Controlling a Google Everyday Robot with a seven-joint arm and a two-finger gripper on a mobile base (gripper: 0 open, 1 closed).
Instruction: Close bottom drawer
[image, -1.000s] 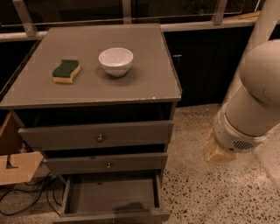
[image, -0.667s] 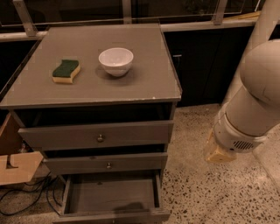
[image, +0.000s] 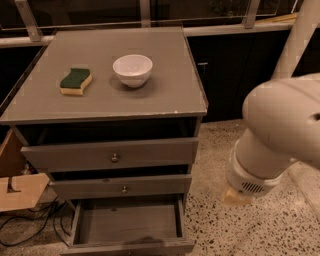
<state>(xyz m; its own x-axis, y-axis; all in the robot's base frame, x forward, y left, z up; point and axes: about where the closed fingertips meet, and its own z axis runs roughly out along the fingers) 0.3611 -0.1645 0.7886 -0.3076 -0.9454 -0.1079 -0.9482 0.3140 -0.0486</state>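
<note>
The bottom drawer (image: 127, 225) of the grey cabinet (image: 115, 100) is pulled well out. Its empty grey box is open to view and its slim front panel lies at the lower edge of the picture. The medium-fronted drawer (image: 122, 187) and the tall-fronted drawer (image: 112, 156) above it, each with a small knob, stick out a little. My gripper is in view. It shows below a thick white arm segment (image: 280, 130), to the right of the cabinet and above the floor, apart from the drawers.
A green-and-yellow sponge (image: 75, 81) and a white bowl (image: 132, 70) sit on the cabinet top. A cardboard box (image: 20, 192) and black cables (image: 35, 220) lie on the floor to the left. Speckled floor (image: 225, 230) spreads to the right; dark cabinets stand behind.
The white arm segment has shifted slightly down and to the left. The drawers, sponge and bowl have not moved.
</note>
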